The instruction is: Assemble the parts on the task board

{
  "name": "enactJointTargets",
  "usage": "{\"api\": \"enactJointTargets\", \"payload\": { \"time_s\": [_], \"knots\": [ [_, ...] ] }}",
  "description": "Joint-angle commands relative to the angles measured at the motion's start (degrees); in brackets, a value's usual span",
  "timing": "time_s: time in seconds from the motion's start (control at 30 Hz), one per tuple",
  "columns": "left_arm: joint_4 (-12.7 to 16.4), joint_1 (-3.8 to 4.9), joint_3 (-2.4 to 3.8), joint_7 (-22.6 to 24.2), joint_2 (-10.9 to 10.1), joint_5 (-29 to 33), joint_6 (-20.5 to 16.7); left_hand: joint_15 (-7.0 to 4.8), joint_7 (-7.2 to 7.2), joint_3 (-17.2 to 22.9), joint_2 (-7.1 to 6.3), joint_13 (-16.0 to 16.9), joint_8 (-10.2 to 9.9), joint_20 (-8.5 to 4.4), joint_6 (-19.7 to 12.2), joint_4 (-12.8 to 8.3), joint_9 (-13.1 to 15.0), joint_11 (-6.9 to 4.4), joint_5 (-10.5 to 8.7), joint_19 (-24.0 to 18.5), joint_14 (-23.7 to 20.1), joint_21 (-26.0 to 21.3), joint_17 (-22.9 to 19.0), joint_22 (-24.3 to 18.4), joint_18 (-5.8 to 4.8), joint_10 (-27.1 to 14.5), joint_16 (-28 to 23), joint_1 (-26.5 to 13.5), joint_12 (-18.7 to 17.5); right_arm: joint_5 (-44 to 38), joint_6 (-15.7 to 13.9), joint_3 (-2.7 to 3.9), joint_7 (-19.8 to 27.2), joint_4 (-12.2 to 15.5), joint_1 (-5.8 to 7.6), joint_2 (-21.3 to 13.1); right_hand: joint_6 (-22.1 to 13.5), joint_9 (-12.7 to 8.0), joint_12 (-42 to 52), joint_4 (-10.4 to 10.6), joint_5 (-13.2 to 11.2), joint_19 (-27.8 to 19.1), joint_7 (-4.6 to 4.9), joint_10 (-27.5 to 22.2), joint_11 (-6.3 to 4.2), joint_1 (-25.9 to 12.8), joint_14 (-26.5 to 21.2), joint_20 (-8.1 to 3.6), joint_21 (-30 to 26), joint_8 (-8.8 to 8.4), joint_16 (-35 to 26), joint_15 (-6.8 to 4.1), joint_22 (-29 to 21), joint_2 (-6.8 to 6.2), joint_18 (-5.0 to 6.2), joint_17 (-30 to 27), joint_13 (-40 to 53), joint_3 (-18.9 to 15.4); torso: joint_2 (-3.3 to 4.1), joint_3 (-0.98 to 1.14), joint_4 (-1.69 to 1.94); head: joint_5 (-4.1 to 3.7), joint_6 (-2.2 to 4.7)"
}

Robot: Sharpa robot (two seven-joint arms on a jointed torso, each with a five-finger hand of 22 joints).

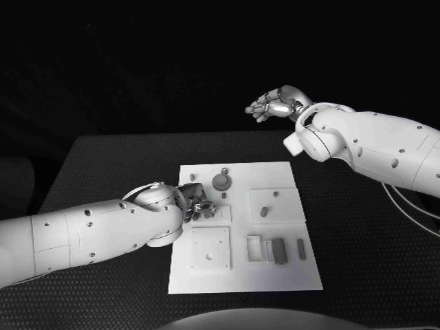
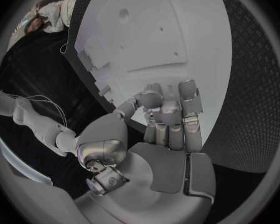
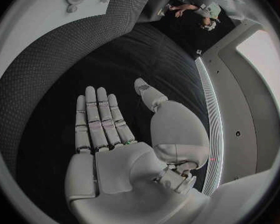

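Note:
The white task board (image 1: 280,275) lies in the middle of the black table. A round toothed part (image 1: 221,181) stands near the board's far edge, a small peg (image 1: 262,211) in a square recess, and oblong parts (image 1: 278,250) toward the near side. My left hand (image 1: 199,205) hovers over the board's left edge, fingers (image 2: 170,109) curled in with the thumb against them; whether a part sits between them is hidden. My right hand (image 1: 275,104) is raised beyond the table's far edge, its fingers (image 3: 99,117) loosely curled and close together, holding nothing.
A raised square plate with holes (image 1: 209,247) takes up the board's near left. The board (image 2: 177,30) reaches close past my left hand's fingertips. Bare black table (image 1: 111,165) surrounds the board on all sides.

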Motion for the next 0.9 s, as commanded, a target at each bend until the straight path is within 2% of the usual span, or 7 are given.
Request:
{"api": "enactJointTargets", "payload": {
  "time_s": [0.03,0.13,0.4,0.53,0.73,0.9],
  "knots": [
    [0.13,-0.7,-0.5,-0.68,0.32,1.01,3.7,-2.32,-4.05,0.54,1.6,-0.1,-0.27,-0.91,10.08,-0.07,-0.06,-0.84,-0.61,0.55,-2.86,-0.11,-0.12,1.12,-0.21,-1.06,0.34,1.55,0.28,-0.01,0.8,0.0,0.32,0.05,-0.02,0.0,-0.03,-0.05,-0.22,0.35,-0.02,-0.43,1.64,0.36,0.11,-0.38,-0.18,0.1,-0.3,0.34,-0.4,0.08,0.07,-0.17,-0.53,0.06,-0.07,0.13,0.01,0.0,-0.02,-0.01,0.01],
    [0.12,-0.76,-0.5,-0.62,0.38,1.07,4.35,-2.45,-4.05,0.38,0.68,-0.21,-0.33,-0.95,10.09,0.29,-0.1,-0.81,-2.88,0.65,-2.86,-0.19,-0.36,1.03,-0.15,-1.1,0.29,1.2,0.33,0.04,0.78,0.0,0.31,0.05,-0.02,-0.01,-0.03,-0.06,-0.21,0.38,-0.02,-0.43,1.65,0.36,0.11,-0.41,-0.18,0.1,-0.31,0.35,-0.42,0.09,0.09,-0.17,-0.54,0.09,-0.08,0.11,0.01,0.01,-0.02,-0.06,0.04],
    [-0.18,-1.07,-0.5,-0.37,0.74,0.16,5.08,-2.51,-4.04,0.12,-0.31,-0.32,-0.33,-0.94,10.17,0.71,-0.12,-0.83,-3.72,0.74,-2.83,-0.27,-0.52,0.98,-0.16,-1.07,0.35,0.91,0.39,0.09,0.78,-0.01,0.32,0.18,-0.05,-0.07,-0.03,-0.08,-0.21,0.44,-0.02,-0.43,1.65,0.36,0.12,-0.46,-0.2,0.11,-0.35,0.35,-0.47,0.1,0.14,-0.18,-0.55,0.14,-0.13,0.09,0.01,0.0,-0.03,-0.13,0.05],
    [-0.17,-1.21,-0.5,-0.3,0.87,-0.08,5.24,-2.52,-4.07,0.24,0.15,-0.37,-0.33,-0.96,10.22,0.88,-0.13,-0.85,-3.66,0.77,-2.81,-0.3,-0.56,0.97,-0.14,-1.06,0.4,1.0,0.4,0.15,0.82,-0.01,0.31,0.22,-0.06,-0.1,-0.03,-0.09,-0.2,0.46,-0.02,-0.44,1.65,0.36,0.12,-0.47,-0.22,0.1,-0.36,0.36,-0.51,0.11,0.16,-0.18,-0.55,0.17,-0.16,0.08,0.02,0.02,-0.02,-0.17,0.0],
    [-0.14,-1.24,-0.49,-0.26,0.92,-1.27,5.48,-2.5,-4.07,0.7,1.99,-0.49,-0.35,-0.92,10.23,0.99,-0.14,-0.87,-2.98,0.74,-2.82,-0.37,-0.71,1.02,-0.18,-1.11,0.51,0.87,0.46,0.18,0.84,-0.02,0.32,0.25,-0.07,-0.16,-0.03,-0.1,-0.19,0.49,-0.02,-0.45,1.64,0.37,0.12,-0.48,-0.25,0.1,-0.39,0.37,-0.54,0.12,0.19,-0.19,-0.56,0.2,-0.19,0.07,0.0,0.04,-0.03,-0.15,-0.01],
    [-0.02,-1.26,-0.49,-0.14,1.01,-1.61,5.99,-2.49,-4.08,0.86,2.35,-0.53,-0.35,-0.92,10.26,0.72,-0.13,-0.87,-2.44,0.77,-2.8,-0.35,-0.77,1.06,-0.19,-1.13,0.57,0.7,0.51,0.21,0.86,-0.03,0.35,0.2,-0.14,-0.13,-0.03,-0.11,-0.19,0.51,-0.02,-0.45,1.64,0.37,0.12,-0.49,-0.26,0.1,-0.41,0.38,-0.58,0.13,0.22,-0.2,-0.56,0.23,-0.21,0.06,0.0,0.03,-0.02,-0.13,-0.12]
  ]
}}
